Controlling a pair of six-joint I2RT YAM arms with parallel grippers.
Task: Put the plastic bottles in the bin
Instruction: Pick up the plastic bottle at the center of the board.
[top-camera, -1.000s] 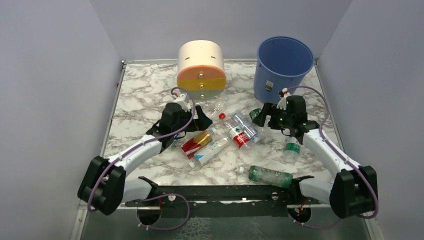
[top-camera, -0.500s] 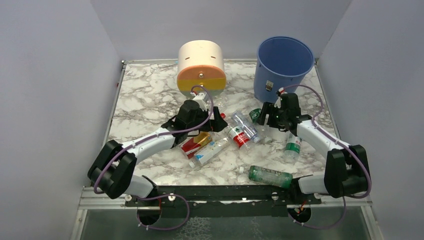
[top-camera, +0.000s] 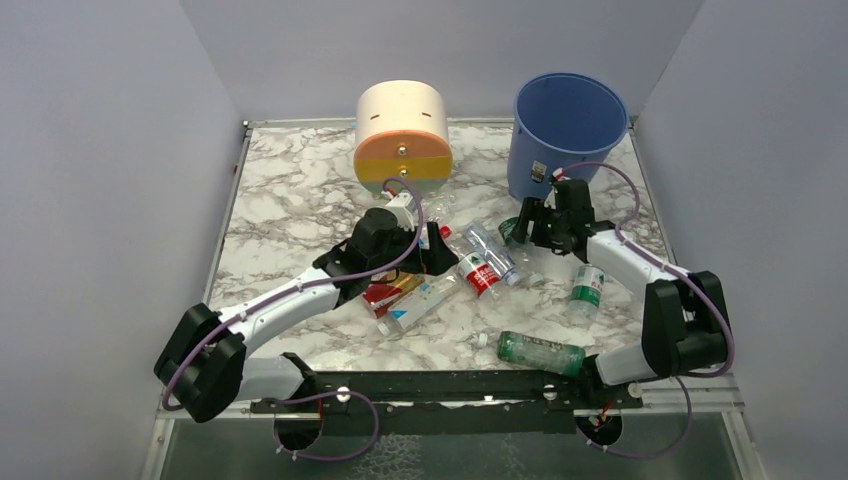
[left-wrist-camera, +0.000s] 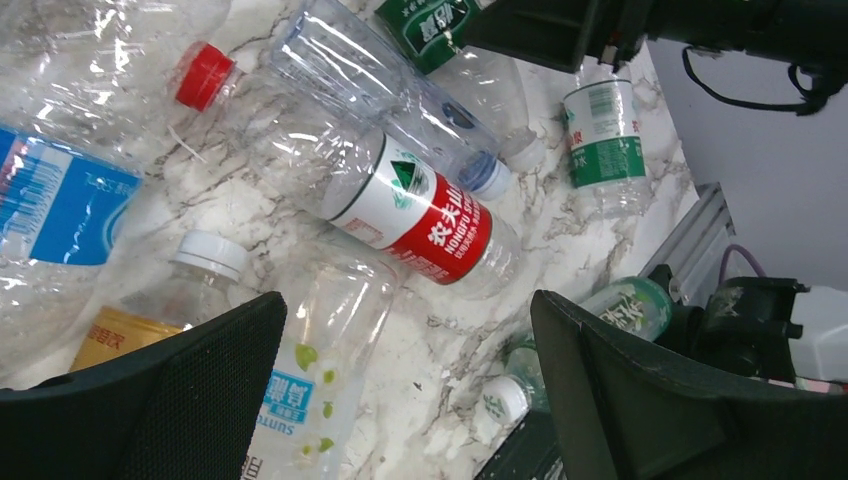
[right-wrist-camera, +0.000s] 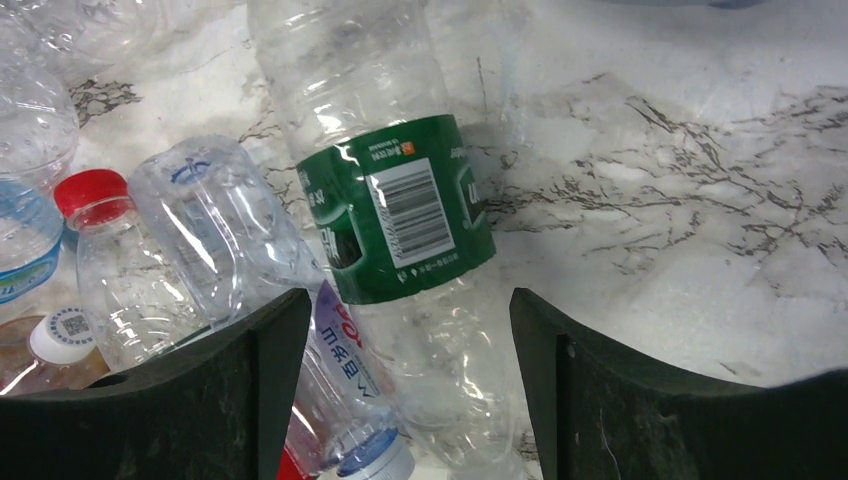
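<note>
On the marble bench (top-camera: 290, 190) the plastic bottles (top-camera: 480, 272) all lie outside the bin (top-camera: 568, 150); left claw (left-wrist-camera: 405, 330) wide, right claw (right-wrist-camera: 410, 320) straddles a green-labelled bottle (right-wrist-camera: 400, 215), grip unclear

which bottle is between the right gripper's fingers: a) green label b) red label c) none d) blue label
a: in the right wrist view the green-label bottle lies lengthwise between the two fingers of the right gripper.
</note>
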